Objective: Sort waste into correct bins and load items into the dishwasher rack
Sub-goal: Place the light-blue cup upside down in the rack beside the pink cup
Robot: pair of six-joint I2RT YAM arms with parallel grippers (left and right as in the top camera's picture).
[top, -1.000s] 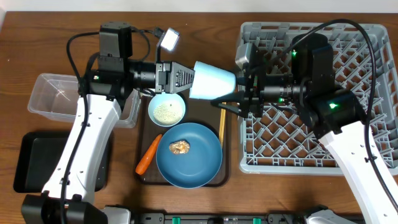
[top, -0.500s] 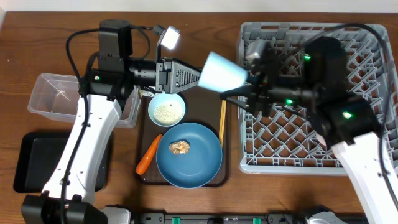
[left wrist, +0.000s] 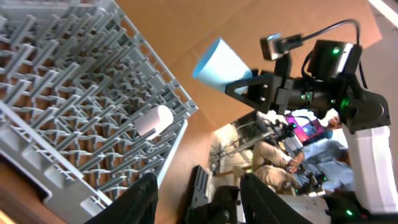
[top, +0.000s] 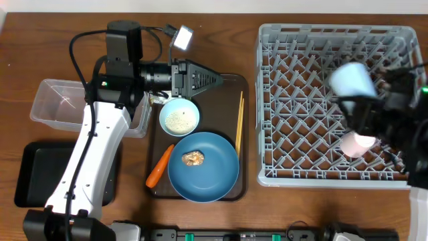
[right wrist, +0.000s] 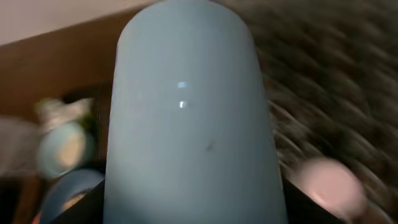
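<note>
Swung clear of the left fingers (left wrist: 144, 199), now parted and empty, the smooth tapered light blue cup (top: 353, 79) hangs over the grey peg-lattice rack's (top: 294, 40) right side, held by the right fingers (left wrist: 249, 90), long axis tilted, rim pointing away from them.

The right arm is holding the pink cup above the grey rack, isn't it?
No, the right gripper holds the light blue cup above the grey rack; the pink cup lies in the rack, as the overhead view shows.
</note>
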